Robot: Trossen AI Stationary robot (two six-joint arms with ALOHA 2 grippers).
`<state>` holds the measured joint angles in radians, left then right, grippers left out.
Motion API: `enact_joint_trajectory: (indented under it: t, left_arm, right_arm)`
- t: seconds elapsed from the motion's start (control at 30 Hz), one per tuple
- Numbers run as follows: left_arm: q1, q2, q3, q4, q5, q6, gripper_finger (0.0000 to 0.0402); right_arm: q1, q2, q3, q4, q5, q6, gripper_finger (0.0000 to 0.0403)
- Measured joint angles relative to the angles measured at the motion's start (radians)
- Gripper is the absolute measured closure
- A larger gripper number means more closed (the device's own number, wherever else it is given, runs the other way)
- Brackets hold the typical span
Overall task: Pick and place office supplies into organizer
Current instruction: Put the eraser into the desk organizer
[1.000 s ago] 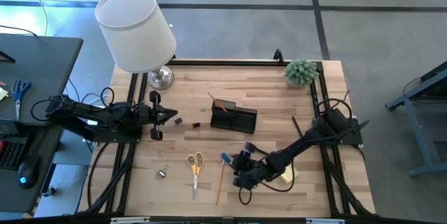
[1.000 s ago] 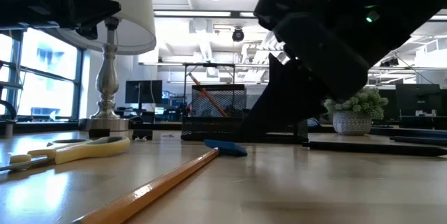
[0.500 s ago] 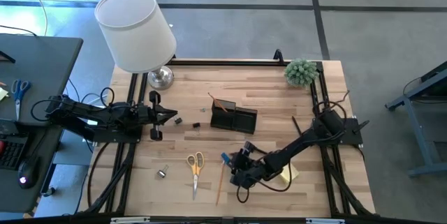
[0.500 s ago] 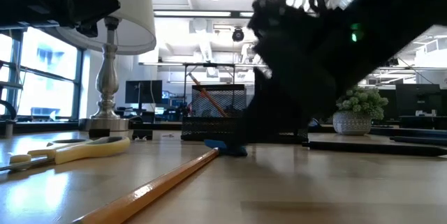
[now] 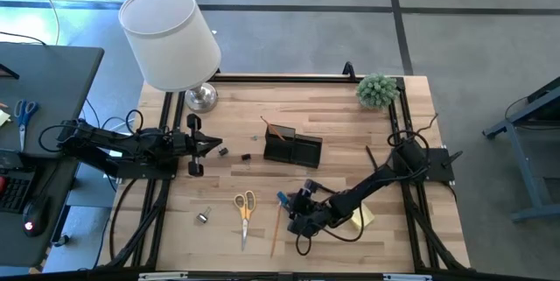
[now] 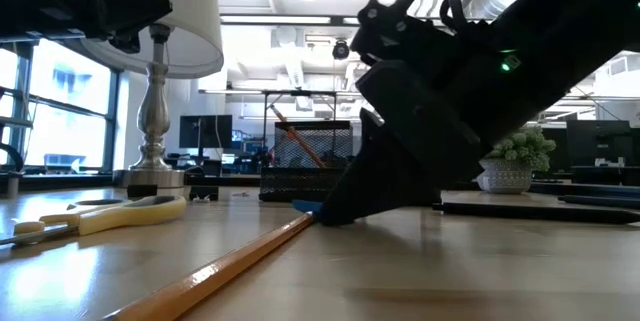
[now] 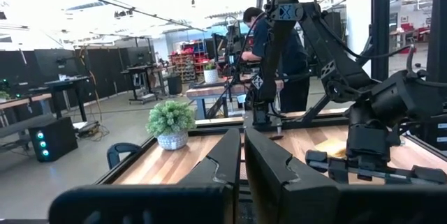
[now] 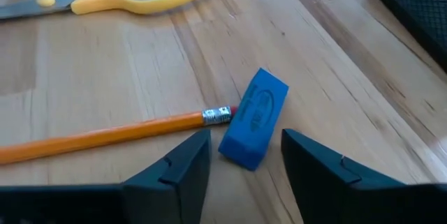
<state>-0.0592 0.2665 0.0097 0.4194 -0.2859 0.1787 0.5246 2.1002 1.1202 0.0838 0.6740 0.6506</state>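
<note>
Overall light: bright and even on the table (image 5: 350, 115) in the high view, with soft, short shadows.
Glare: a bluish flare at 11 o'clock of the high view; ceiling lights blow out toward 12 o'clock in the low view.
Backlight: the right arm (image 6: 470, 91) is a near-black silhouette in the low view.
Focus: the pencil (image 6: 220, 266) blurs toward the lens in the low view.
Right wrist view: the blue eraser (image 8: 253, 117) is sharp; its shadow is faint.
</note>
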Motion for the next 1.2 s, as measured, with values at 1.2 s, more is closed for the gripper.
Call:
enact_joint_trajectory:
  t: [1.2]
  left_arm:
    - [0.000,0.000,0.000,-0.003,0.000,-0.001,0.0389]
  right_arm:
    - [-0.060,-0.074,-0.001,0.005,0.096,-0.176,0.0359]
